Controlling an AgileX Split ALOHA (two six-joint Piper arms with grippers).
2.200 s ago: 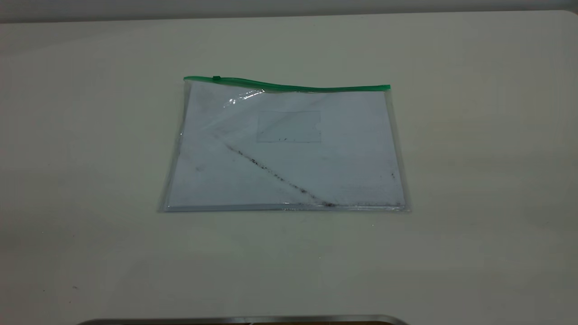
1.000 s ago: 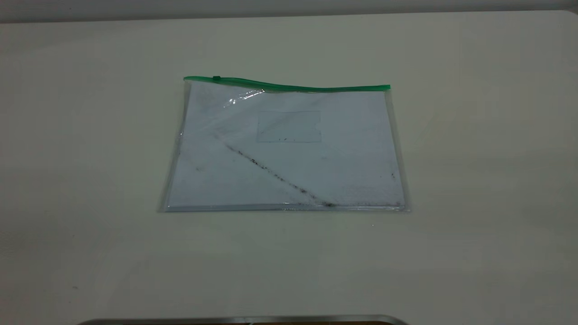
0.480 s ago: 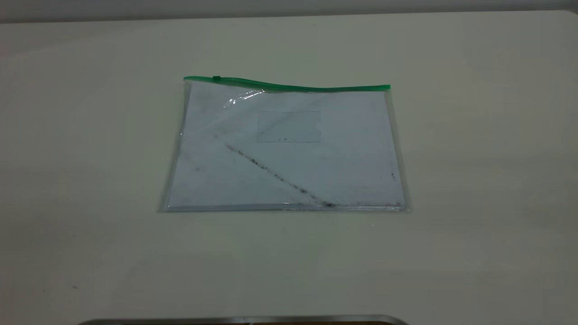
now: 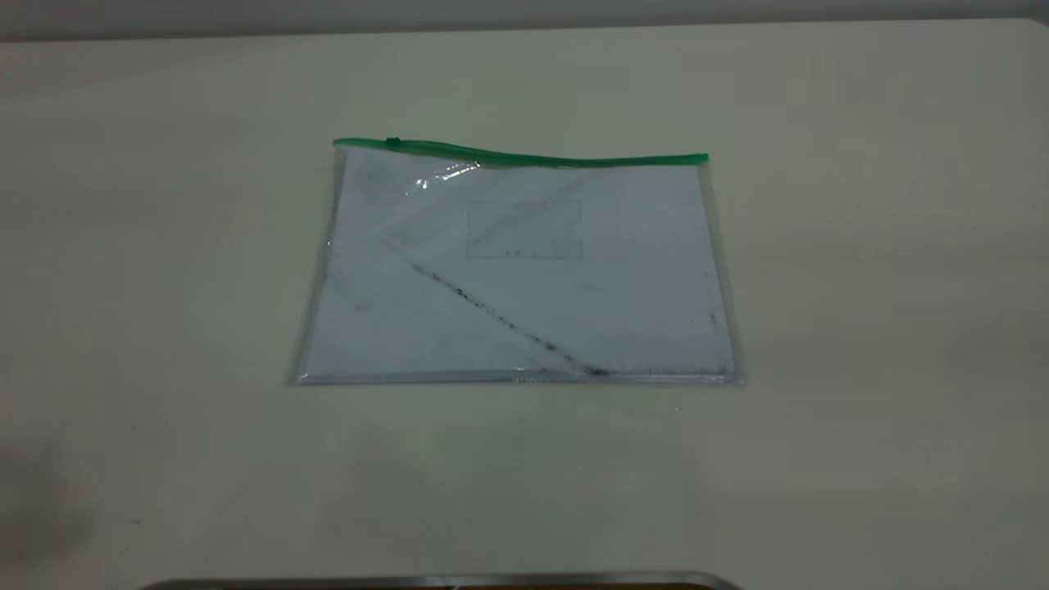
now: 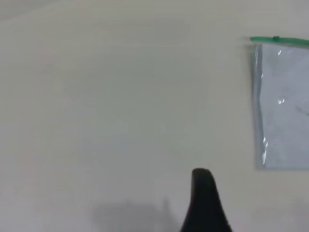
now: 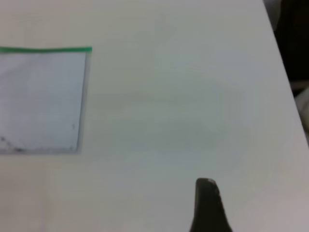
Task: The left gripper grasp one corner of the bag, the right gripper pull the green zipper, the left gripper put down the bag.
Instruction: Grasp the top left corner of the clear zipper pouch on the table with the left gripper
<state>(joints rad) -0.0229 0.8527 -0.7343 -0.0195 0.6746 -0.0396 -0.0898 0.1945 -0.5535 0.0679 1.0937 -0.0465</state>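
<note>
The bag (image 4: 518, 266) is lying flat near the middle of the pale surface (image 4: 860, 328), with white paper showing through the clear plastic. The green zipper (image 4: 524, 154) is running along its far edge, and the slider tab (image 4: 393, 142) is sitting close to the far-left corner. A dark diagonal smudge line (image 4: 504, 319) is crossing the near half of the bag.

The left pincer (image 5: 205, 203) is hovering over bare surface to the left of the bag, well apart from it. The right pincer (image 6: 208, 205) is hovering to the right of the bag, likewise well apart. Only one dark fingertip of each is showing, so I cannot tell whether either pincer is spread or pressed together.
</note>
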